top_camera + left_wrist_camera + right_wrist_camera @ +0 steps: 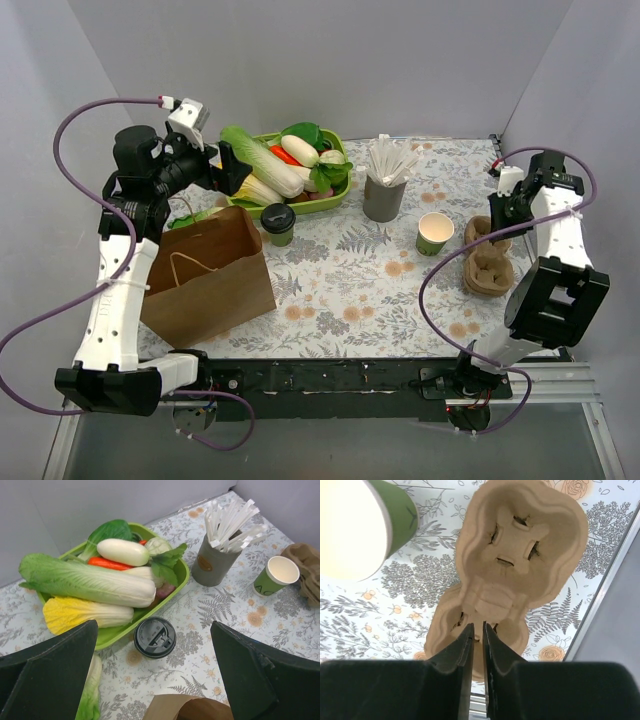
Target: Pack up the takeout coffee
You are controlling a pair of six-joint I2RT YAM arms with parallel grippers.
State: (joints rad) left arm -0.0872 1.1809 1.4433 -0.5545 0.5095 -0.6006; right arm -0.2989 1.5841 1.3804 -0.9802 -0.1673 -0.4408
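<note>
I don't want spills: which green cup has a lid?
The cup by the bag, with a black lid. The other cup, near the straws, is open.

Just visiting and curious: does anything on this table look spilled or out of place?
Nothing is spilled. One oddity: a green leafy vegetable lies on the table beside the paper bag, outside the green tray that holds the rest.

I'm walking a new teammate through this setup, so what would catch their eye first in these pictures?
Most likely the green tray heaped with vegetables at the far left of the table. Next comes the brown paper bag standing open at the near left, with the black-lidded takeout coffee between it and the tray. The grey holder bristling with white straws stands to the tray's right.
</note>
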